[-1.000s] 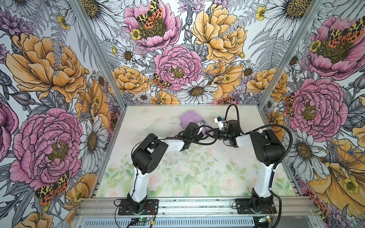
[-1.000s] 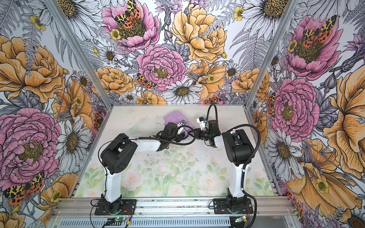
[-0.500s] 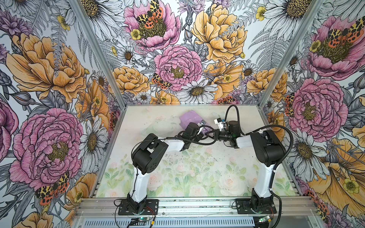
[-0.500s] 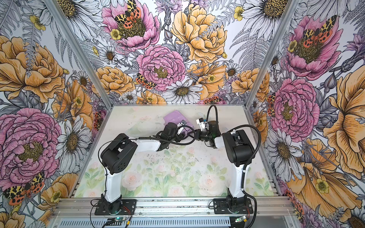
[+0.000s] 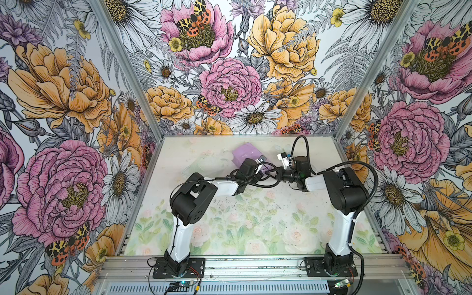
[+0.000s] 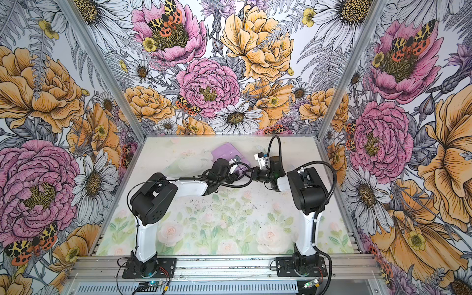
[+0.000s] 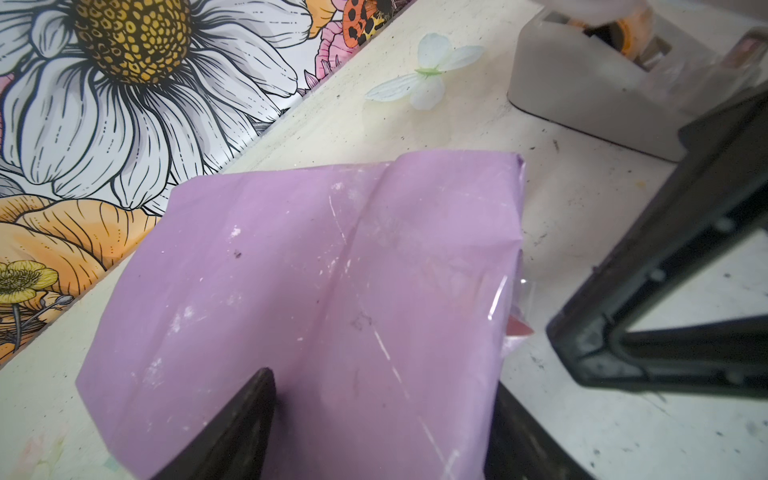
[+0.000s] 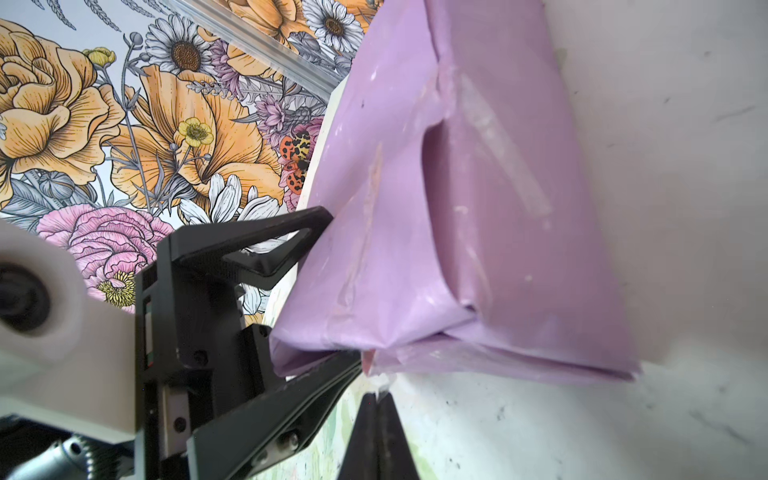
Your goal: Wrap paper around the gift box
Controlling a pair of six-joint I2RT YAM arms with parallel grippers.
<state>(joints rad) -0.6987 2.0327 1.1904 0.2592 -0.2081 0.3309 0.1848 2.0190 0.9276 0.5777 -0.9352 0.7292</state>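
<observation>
The gift box is hidden inside the paper point(image 5: 245, 154), which is folded round it as a lilac parcel point(image 7: 316, 266) near the back of the table. My left gripper point(image 7: 382, 382) is part shut on the parcel's near end, one finger point(image 8: 286, 237) on top and the other point(image 8: 291, 395) underneath. My right gripper point(image 8: 377, 397) is shut, and its tips pinch a small sliver of clear tape point(image 8: 381, 384) just off the parcel's folded corner. In both top views the two grippers meet at the parcel's front right edge point(image 5: 268, 171) point(image 6: 245, 170).
A grey tape dispenser point(image 7: 590, 79) stands on the table to the right of the parcel, by my right gripper. A pale crumpled translucent sheet point(image 5: 207, 164) lies to the left of the parcel. The floral back wall point(image 5: 229, 89) is close behind.
</observation>
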